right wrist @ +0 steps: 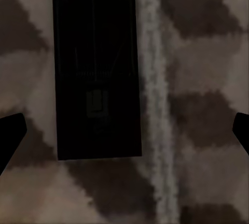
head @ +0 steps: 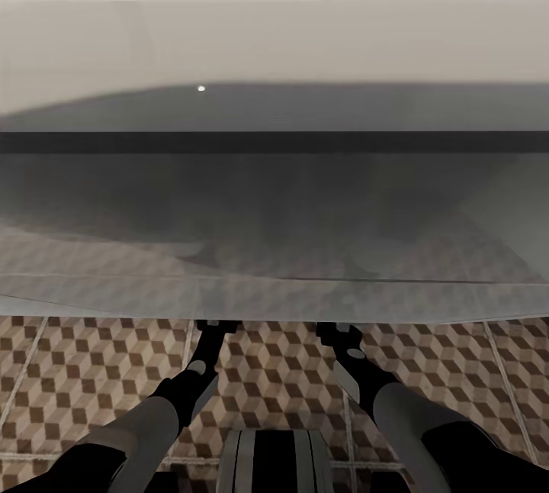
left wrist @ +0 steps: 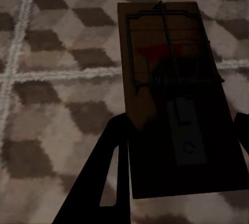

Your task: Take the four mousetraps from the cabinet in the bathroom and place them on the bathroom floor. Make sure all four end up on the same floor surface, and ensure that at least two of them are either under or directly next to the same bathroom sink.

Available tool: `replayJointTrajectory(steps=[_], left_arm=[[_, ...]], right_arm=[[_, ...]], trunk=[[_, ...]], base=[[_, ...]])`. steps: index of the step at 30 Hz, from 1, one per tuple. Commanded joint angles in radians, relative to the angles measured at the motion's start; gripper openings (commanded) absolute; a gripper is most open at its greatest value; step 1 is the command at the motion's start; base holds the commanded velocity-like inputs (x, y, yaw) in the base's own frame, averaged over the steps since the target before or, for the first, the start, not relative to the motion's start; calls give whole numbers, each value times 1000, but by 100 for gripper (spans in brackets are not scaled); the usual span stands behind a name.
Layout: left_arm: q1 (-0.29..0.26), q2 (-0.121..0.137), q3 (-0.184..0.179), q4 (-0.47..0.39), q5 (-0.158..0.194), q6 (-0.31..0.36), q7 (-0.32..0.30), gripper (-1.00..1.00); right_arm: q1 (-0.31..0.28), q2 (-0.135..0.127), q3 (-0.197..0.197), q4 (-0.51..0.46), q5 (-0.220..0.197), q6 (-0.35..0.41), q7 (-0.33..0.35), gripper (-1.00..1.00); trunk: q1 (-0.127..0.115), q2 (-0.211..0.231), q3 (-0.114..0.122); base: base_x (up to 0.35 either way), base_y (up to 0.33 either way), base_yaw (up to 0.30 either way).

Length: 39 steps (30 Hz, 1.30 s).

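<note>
A flat tan wooden mousetrap (left wrist: 174, 99) with dark wire and a red mark lies between my left gripper's (left wrist: 176, 161) spread fingers, on the cube-patterned brown and beige floor tiles (left wrist: 46, 78); I judge it set down under the glossy white sink (head: 274, 43). A second, shadowed mousetrap (right wrist: 97, 68) lies on the tiles just ahead of my right gripper (right wrist: 124, 130), whose fingertips stand wide, clear of it.

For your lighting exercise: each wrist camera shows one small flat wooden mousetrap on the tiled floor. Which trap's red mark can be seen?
The tan wooden mousetrap in the left wrist view: its red mark shows under the wire. The mousetrap in the right wrist view lies in shadow, almost black.
</note>
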Motion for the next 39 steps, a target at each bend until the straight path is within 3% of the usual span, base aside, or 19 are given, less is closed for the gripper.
replayJointTrajectory(steps=[1,19,30,39], left_arm=[[-1,0,-3,1,-12,-2,14,-100],[-1,-15,-1,20,-3,-19,19,-100],[-1,-18,-1,107,-4,-131,22,-100],[-1,-18,-1,133,-7,-144,22,-100]], right_arm=[[-1,0,9,1,-10,-4,-4,100],[-1,-1,9,0,-10,-5,-4,100],[-1,-1,9,-1,-10,-5,-4,100],[-1,-2,9,-1,-10,-5,-4,100]], trunk=[[0,0,0],[0,0,0],[0,0,0],[0,0,0]], base=[[0,0,0],[0,0,0],[0,0,0],[0,0,0]])
